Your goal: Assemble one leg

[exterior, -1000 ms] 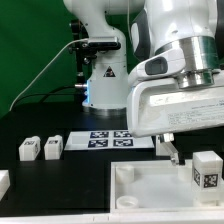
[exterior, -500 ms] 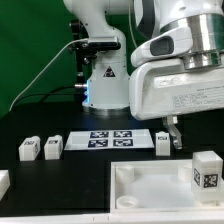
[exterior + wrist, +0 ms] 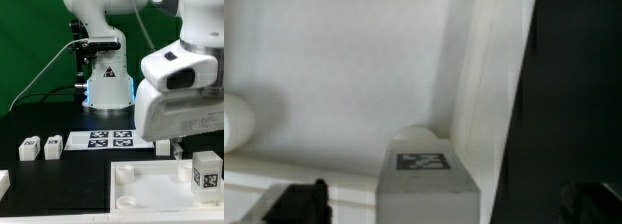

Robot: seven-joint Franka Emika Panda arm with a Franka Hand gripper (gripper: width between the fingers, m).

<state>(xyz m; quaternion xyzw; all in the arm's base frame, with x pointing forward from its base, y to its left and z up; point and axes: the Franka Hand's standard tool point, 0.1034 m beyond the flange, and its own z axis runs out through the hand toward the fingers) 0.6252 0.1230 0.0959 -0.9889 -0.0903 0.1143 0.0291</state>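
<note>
A leg (image 3: pixel 206 170), a small white block with a tag on its face, stands on the large white tabletop (image 3: pixel 150 195) near its edge at the exterior view's right. My gripper (image 3: pixel 446 207) is open. In the wrist view this leg (image 3: pixel 425 170) stands between the two dark fingertips (image 3: pixel 295 205) with room on both sides and nothing gripped. In the exterior view the big white hand (image 3: pixel 185 105) hangs just above and behind the leg, with one dark finger (image 3: pixel 177 149) showing. Two more legs (image 3: pixel 28 149) (image 3: pixel 53 146) lie at the exterior view's left, and another (image 3: pixel 162 146) lies beside the marker board.
The marker board (image 3: pixel 110 138) lies on the black table in front of the robot base (image 3: pixel 105 85). A white part (image 3: pixel 3 182) shows at the far left edge. The tabletop has a round socket (image 3: pixel 124 172) at its corner.
The hand has tilted and risen slightly, toward the exterior view's right, over the leg on the tabletop. The parts on the table have not moved.
</note>
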